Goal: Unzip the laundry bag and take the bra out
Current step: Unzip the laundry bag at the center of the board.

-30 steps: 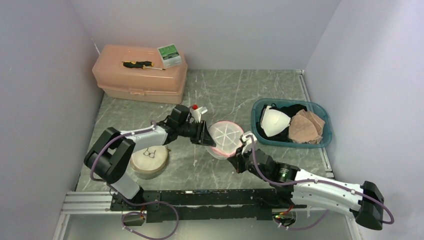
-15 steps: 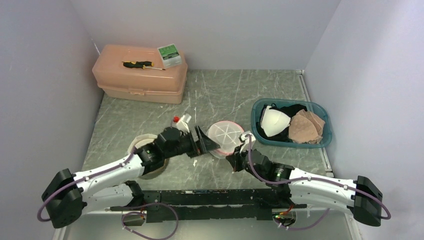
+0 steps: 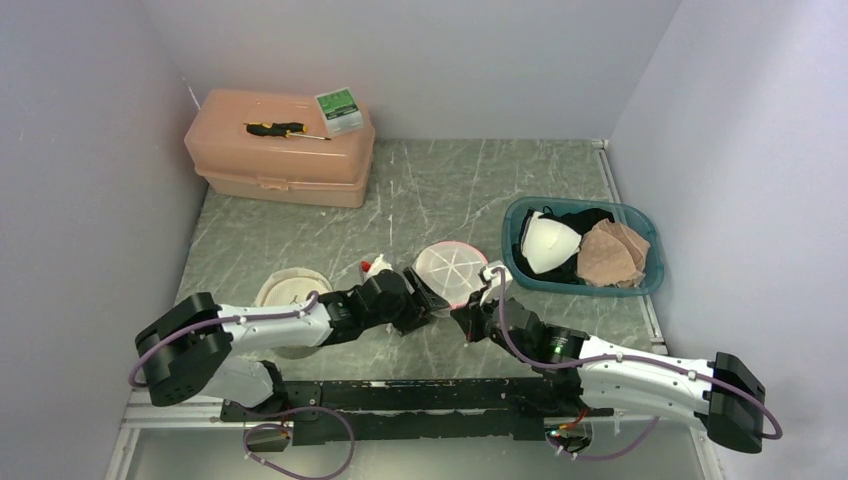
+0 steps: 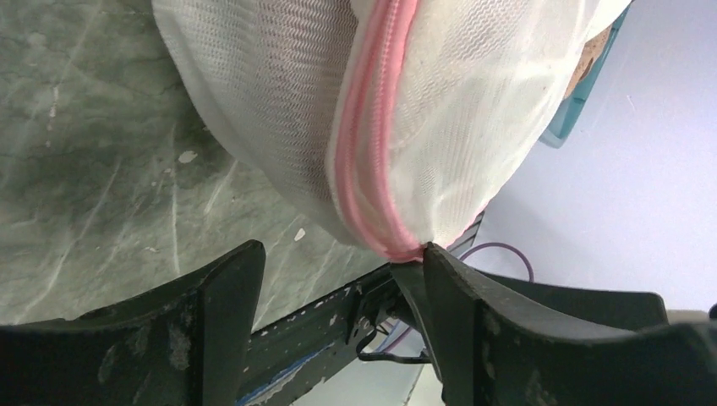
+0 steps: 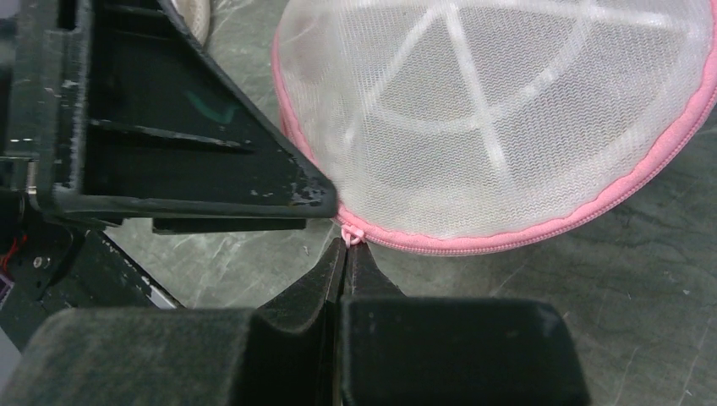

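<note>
The laundry bag [image 3: 452, 270] sits zipped on the worktop [image 3: 450, 180], just beside the teal basket [image 3: 580, 288]. At the bag's front edge, the right claw [image 5: 344, 245] is clenched on the pink zipper pull [image 5: 349, 230]. The left claw [image 4: 342, 252] stands spread there, gripping nothing.

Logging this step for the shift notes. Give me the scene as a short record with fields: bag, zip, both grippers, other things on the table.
laundry bag: white mesh dome, mid-table
zip: pink, closed along the stretch in view
zipper pull: pinched at the right gripper's tips
right gripper: shut on the pull
left gripper: open, at the bag's left edge, zip seam between its jaws
blue basin: right of the bag, holds white and beige bra cups
toolbox: pink, far left, screwdriver on its lid
</note>
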Tool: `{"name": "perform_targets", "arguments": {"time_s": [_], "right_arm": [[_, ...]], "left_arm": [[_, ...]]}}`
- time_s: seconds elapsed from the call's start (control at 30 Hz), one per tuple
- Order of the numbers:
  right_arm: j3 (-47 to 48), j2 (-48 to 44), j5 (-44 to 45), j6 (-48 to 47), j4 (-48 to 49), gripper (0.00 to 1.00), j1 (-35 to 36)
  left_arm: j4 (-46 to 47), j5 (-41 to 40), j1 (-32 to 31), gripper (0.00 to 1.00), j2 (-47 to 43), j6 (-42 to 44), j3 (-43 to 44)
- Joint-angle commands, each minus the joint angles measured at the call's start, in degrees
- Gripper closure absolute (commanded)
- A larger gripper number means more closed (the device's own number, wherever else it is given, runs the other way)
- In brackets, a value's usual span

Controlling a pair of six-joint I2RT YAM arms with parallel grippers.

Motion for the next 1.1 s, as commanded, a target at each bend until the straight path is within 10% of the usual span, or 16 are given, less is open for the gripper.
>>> {"name": "perform_targets", "arguments": {"time_s": [0.0,0.83,1.07], "right_arm": [[0.9,-1.1,0.4,-0.7,1.2,1.0,0.4],[0.0,-2.3,-2.8,-2.4,2.3,1.0,0.4],[-0.2,-3.6,-2.9,-1.7,1.5,1.0,0.3]], "left_arm": [[4.1,-2.5,-0.8,0.29,1.7,-3.0,3.4],[0.1,-8.2,-1.4,0.55,3.2,-4.2,6.7],[0.3,-7.0,-1.0,0.82,4.8,-3.3,7.1]]}}
